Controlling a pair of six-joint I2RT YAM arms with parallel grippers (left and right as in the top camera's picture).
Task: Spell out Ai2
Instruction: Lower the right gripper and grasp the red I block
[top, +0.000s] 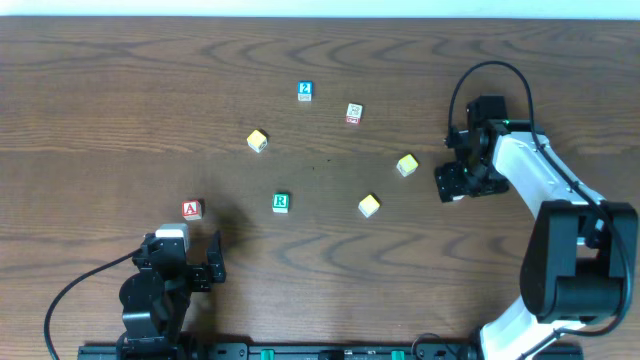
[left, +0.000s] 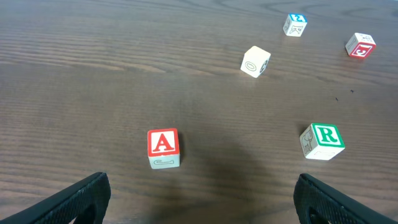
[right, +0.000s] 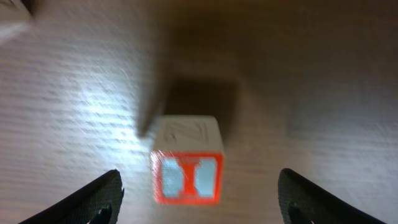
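The red A block (top: 192, 209) lies just ahead of my left gripper (top: 185, 268), which is open and empty; in the left wrist view the A block (left: 163, 148) sits ahead of the open jaws (left: 202, 208). The blue 2 block (top: 305, 91) is at the far middle and also shows in the left wrist view (left: 295, 24). My right gripper (top: 452, 185) is open and low over the table. In the blurred right wrist view a red I block (right: 186, 169) lies between its spread fingers (right: 199, 205), untouched. In the overhead view that block is hidden under the gripper.
A green R block (top: 281, 202), three yellow blocks (top: 257, 141) (top: 406, 165) (top: 369, 206) and a red-and-white block (top: 353, 112) are scattered over the middle of the wooden table (top: 120, 100).
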